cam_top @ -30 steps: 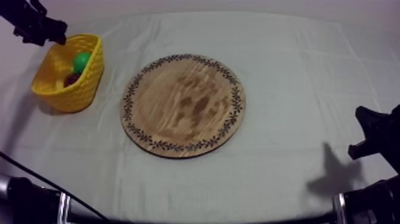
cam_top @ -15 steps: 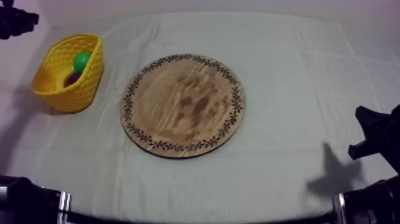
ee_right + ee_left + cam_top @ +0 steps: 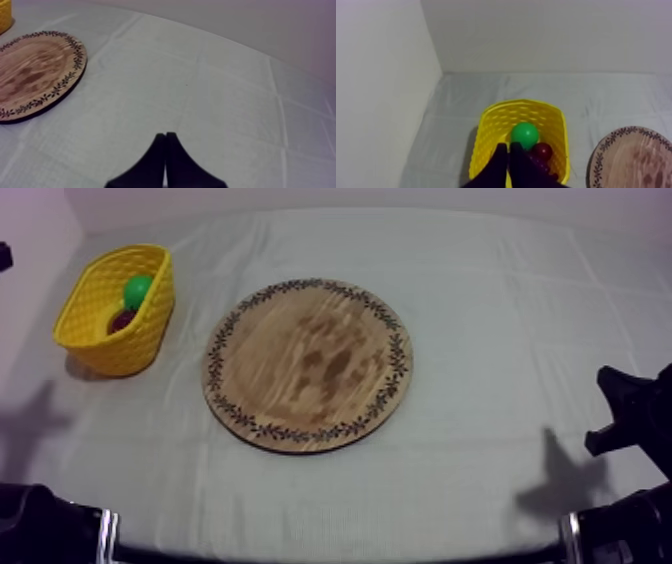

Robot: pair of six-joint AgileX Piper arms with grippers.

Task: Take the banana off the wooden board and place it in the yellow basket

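Since the earlier frames the left gripper (image 3: pixel 509 146) has been drawn back from the far rim of the yellow basket (image 3: pixel 140 338), off toward the left. One basket, one wooden board (image 3: pixel 308 365), one green fruit (image 3: pixel 137 290), one small red fruit (image 3: pixel 122 319) and a bunch of dark grapes are counted. The fruits lie in the basket, at the far left of the cloth (image 3: pixel 480 278). Where the banana lies cannot be told. The left gripper is off to the left of the basket, its fingers pressed together and nothing held. The right gripper (image 3: pixel 165 135) is pressed together too, over the cloth right of the board, with nothing held.
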